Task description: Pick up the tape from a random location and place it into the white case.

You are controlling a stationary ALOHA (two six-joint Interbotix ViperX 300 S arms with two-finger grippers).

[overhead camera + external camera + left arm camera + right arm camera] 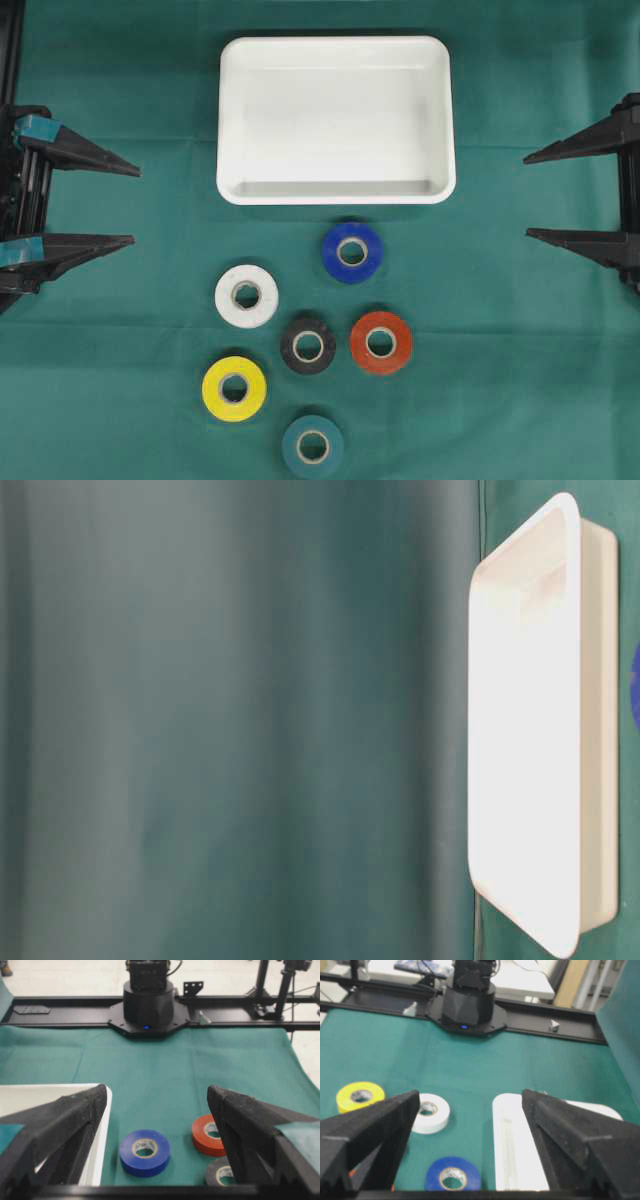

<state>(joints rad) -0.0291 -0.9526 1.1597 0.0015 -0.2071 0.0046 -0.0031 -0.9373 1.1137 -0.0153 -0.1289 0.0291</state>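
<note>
The white case (336,115) lies empty at the back middle of the green cloth, and it fills the right side of the table-level view (525,730). In front of it lie several tape rolls: blue (332,252), white (226,296), black (290,345), red (361,342), yellow (214,388) and teal (294,446). My left gripper (137,205) stands open at the left edge, far from the rolls. In its wrist view the gripper (157,1089) frames the blue roll (127,1152). My right gripper (526,196) is open at the right edge, empty (470,1093).
The base of the opposite arm (148,1007) stands at the far edge of the cloth in the left wrist view, and the other base (468,1007) in the right wrist view. A black frame rail (240,1010) borders the table.
</note>
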